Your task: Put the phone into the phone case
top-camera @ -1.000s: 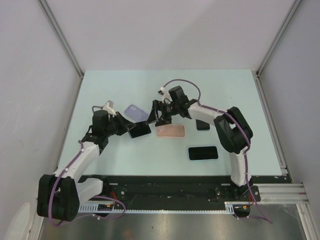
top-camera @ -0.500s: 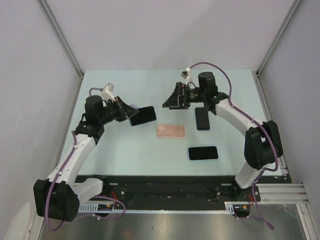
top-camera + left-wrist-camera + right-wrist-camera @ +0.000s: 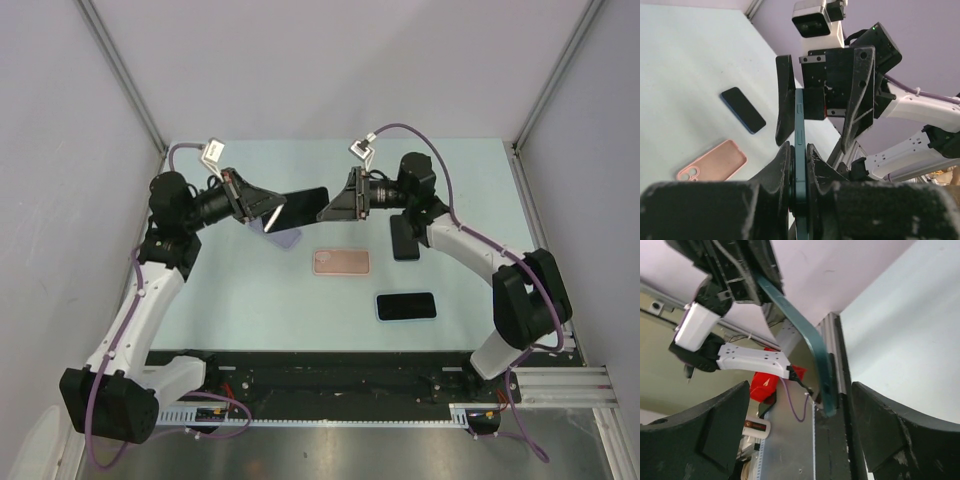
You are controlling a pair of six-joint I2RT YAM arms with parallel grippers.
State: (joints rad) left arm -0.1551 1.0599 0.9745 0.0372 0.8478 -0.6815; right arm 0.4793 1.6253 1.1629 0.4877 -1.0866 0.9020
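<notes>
Holding the phone (image 3: 303,205) up off the table (image 3: 460,180), at upper centre of the top view. Pinching it by its left end between the pressed-in fingers of the left gripper (image 3: 274,211), with the left arm reaching up from lower left and its wrist turned to point right. Running the phone's long axis left to right across the frame, the right end a little higher. Showing it edge-on in the left wrist view, as a thin teal strip standing up the middle of the frame. Pointing its free end into the right gripper (image 3: 328,207), whose jaws are standing spread wide, one on either side of that end; hard to tell whether either is touching it. Bending the right arm in from the right edge, wrist aimed left, facing the left one. Hanging the phone partly over a purple case (image 3: 287,237), with a pink case (image 3: 341,262) lying flat just below centre.
</notes>
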